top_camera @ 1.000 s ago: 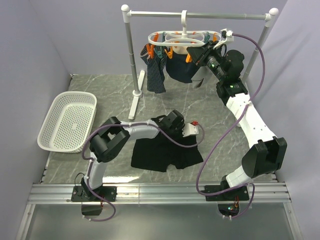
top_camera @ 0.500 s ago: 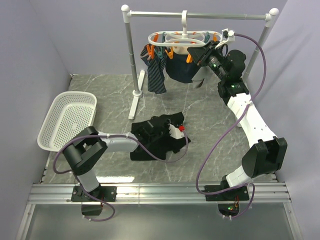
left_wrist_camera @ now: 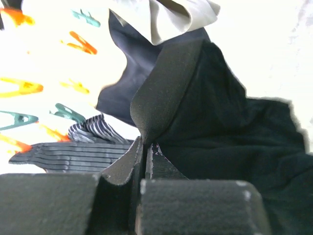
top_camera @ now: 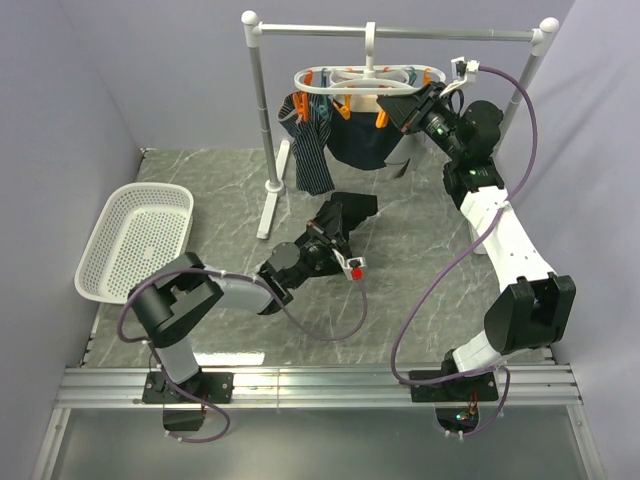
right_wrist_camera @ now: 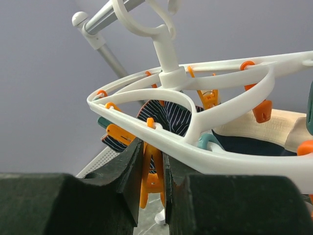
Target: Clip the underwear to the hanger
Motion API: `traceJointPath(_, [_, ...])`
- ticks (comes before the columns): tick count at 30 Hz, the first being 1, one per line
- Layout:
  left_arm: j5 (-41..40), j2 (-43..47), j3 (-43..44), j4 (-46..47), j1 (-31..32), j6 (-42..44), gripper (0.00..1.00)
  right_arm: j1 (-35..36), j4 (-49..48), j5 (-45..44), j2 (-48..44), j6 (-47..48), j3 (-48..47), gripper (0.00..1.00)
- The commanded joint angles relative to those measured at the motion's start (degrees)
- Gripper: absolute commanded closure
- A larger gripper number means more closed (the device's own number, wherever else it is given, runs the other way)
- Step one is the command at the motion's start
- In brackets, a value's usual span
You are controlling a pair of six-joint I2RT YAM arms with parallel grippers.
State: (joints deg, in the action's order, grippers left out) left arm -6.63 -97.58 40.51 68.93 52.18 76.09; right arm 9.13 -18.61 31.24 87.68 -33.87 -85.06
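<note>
- Over the middle of the grey marbled worktop (top_camera: pixel 430 230), the underwear (top_camera: pixel 352 207) is seen gathered into a black clump at the tip of the left arm, well apart from the hanger (top_camera: pixel 352 78)
- Left gripper (left_wrist_camera: pixel 145 144): jaws are clenched on a fold of the black cloth; the fold stands up between the pads, and the rest of the garment spreads to the right in the wrist view
- Whether any part of the underwear touches the worktop cannot be told
- Hanger is hooked on the silver rail stand (top_camera: pixel 420 33) at the back; orange and teal pegs are spread round its white loops
- Right gripper (right_wrist_camera: pixel 152 156): jaws are closed about an orange peg (right_wrist_camera: pixel 151 183) hanging from the near rim of the hanger, one pad on each side of it
- A striped garment (top_camera: pixel 312 152) and a dark navy piece (top_camera: pixel 360 142) are noted pegged below the hanger, side by side
- From the left wrist, the striped garment and blurred pegs are seen beyond the held cloth, to the left
- White perforated basket (top_camera: pixel 135 243) is recorded at the left edge of the worktop, apart from both arms
</note>
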Motion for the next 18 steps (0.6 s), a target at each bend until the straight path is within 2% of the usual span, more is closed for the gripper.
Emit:
traceJointPath(1, [4.08,-3.49,3.69,19.37,-0.94,7.57,1.0,-0.25,-2.74,7.77,0.12,-3.48,0.77,1.0])
traceJointPath(8, [8.21,-12.27,12.12,29.22,-3.58,12.23,1.0,-0.78,-3.45,11.56,0.39,-6.12,0.59,1.0])
traceJointPath(13, [8.74,-15.71,19.34,31.27,-5.16,13.64,1.0,-0.95,-1.87,12.18,0.3,-5.25,0.59,1.0])
traceJointPath(16, [8.74,-14.14,18.73,29.69,-5.16,12.42,1.0,-1.13,-0.64,11.56,0.47,-4.02,0.16,1.0])
traceJointPath(18, [8.4,-12.38,14.19,27.16,-3.85,10.66,1.0,-1.21,-0.02,10.95,0.91,-3.31,-0.72,1.0])
